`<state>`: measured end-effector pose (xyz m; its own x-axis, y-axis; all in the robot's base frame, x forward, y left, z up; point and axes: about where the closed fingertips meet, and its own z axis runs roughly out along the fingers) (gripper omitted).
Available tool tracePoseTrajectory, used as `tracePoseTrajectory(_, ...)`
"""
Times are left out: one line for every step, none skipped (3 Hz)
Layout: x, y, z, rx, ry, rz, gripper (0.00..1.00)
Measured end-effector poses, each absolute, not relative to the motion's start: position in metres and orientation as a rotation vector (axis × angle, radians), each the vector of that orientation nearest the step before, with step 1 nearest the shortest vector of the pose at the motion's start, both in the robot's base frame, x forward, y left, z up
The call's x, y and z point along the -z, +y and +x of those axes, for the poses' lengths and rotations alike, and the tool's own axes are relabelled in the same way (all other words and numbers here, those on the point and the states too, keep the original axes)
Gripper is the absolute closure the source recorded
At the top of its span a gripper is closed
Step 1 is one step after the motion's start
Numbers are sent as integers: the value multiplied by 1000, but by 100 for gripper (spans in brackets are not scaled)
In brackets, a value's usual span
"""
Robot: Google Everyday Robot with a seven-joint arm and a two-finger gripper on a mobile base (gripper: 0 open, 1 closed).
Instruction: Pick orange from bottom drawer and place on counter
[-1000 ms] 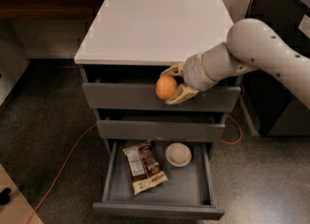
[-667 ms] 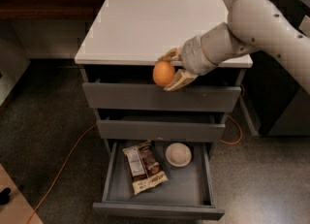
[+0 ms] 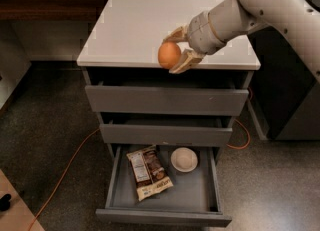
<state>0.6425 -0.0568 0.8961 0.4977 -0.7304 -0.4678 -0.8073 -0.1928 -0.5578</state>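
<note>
I see the smooth round orange clamped between the tan fingers of the gripper, at the front edge of the flat white counter; below the counter, the grey bottom drawer stands open, holding a packet and a round bowl.

the white arm reached in from the upper right, sloping down and left over the right part of the counter. its gripper hung at the counter's front edge, near the middle, with tan fingers clamped above and below the orange.
</note>
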Motion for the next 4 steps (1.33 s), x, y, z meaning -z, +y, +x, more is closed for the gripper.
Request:
tracePoseTrajectory(-890,-57,644,-136,1286,-1948,100)
tracePoseTrajectory(-890,-63,667,-142,1329,-1938,100)
tracePoseTrajectory(-894,-68,695,-128,1366,-1956,100)
tracePoseTrajectory(-903,-72,722,-102,1391,-1984,100)
